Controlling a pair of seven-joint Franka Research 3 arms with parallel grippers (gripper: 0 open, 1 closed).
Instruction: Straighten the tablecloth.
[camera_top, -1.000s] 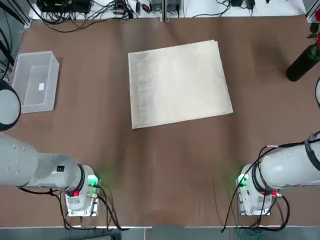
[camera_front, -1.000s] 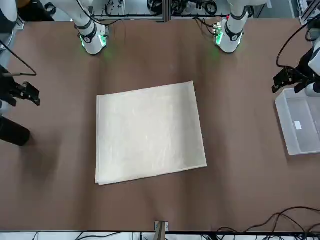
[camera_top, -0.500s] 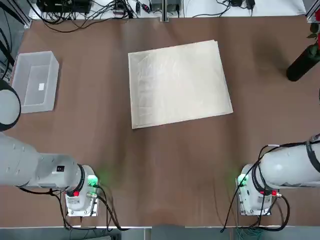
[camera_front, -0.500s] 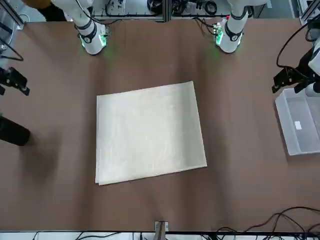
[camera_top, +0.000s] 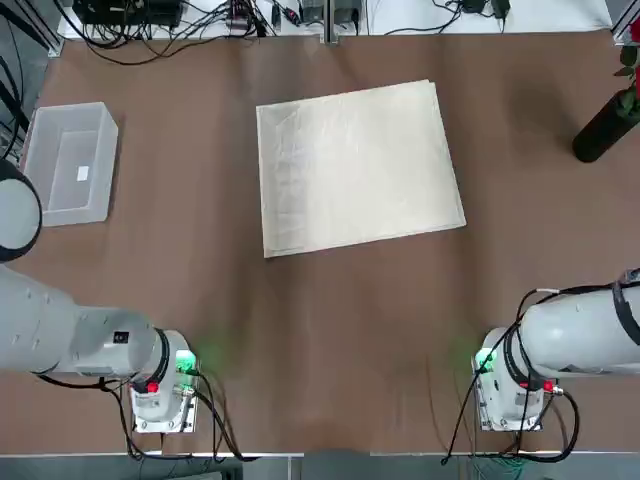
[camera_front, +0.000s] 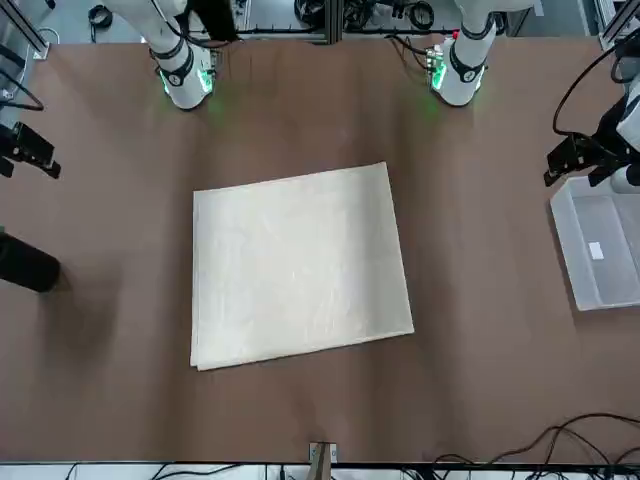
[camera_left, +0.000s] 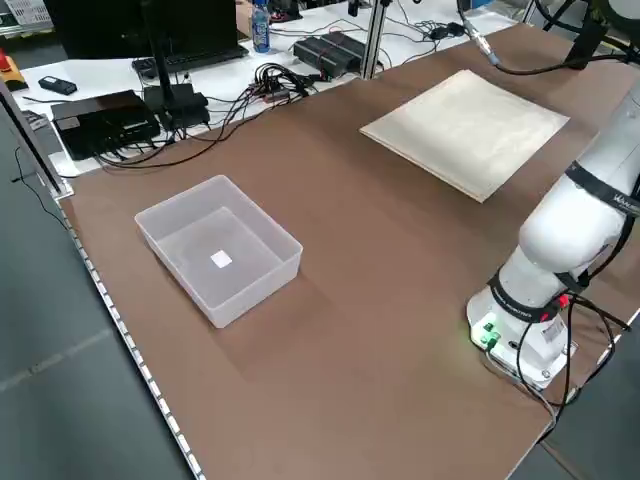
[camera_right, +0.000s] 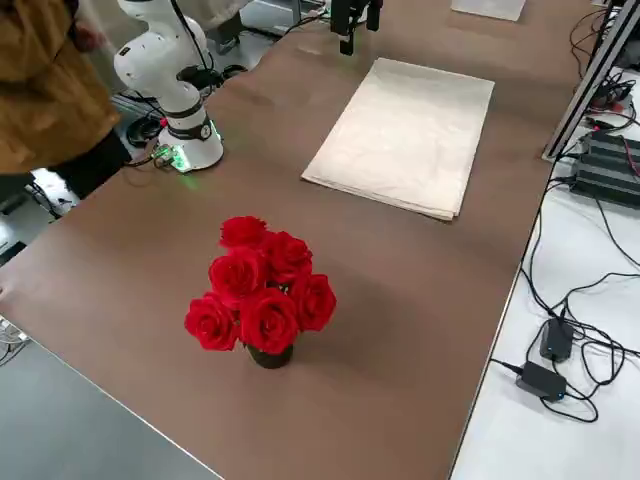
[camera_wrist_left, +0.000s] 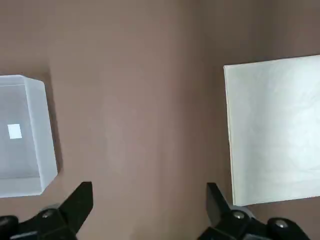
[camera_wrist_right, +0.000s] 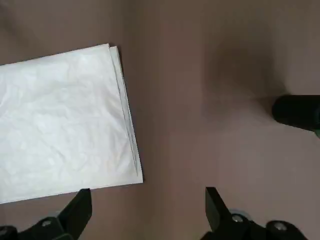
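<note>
Folded cream thin-fabric tablecloth (camera_top: 360, 168) on brown matte surface (camera_top: 330, 330): prob. light, soft, slippery layers; pinch R edge w/ black two-finger R tool (camera_wrist_right: 149, 200), L tool (camera_wrist_left: 150, 200) by L edge, both apart.

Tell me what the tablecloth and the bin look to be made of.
The tablecloth: thin matte woven fabric, probably cotton or a blend, judging by its soft creases and layered folded edges.

The bin: likely moulded plastic with a smooth satin finish, judging by its translucent walls and rounded corners.
</note>
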